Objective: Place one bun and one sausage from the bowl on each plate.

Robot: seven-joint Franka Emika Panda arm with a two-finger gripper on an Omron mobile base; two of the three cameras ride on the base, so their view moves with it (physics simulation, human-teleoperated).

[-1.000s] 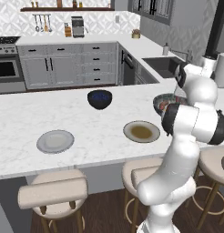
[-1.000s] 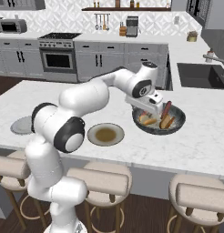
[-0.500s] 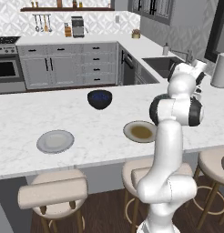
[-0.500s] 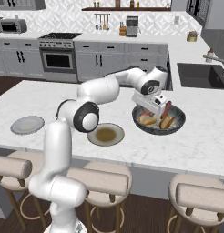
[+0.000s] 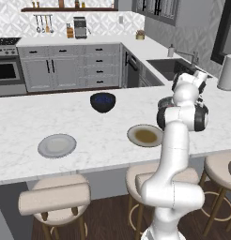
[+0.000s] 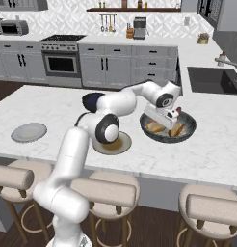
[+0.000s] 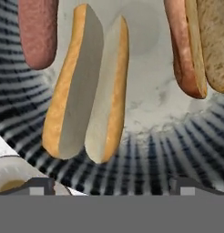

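A: Hand view first. What do you see under the gripper [image 7: 112,182]?

B: You are right over the bowl [image 7: 145,164]. A split bun [image 7: 86,86] lies in the middle of it. One sausage [image 7: 37,32] is at the top left, and another sausage [image 7: 184,50] lies against a second bun [image 7: 214,41] at the top right.

A: Is the gripper holding anything?

B: No. Its two tips sit wide apart with nothing between them.

A: Where is the bowl on the counter [image 6: 43,103]?

B: Near the right end, toward the sink side. The tan plate [image 6: 114,143] is by the front edge, just left of the bowl. The grey plate [image 6: 28,131] is far off near the front left corner. A dark bowl [image 5: 103,101] sits near the back edge.
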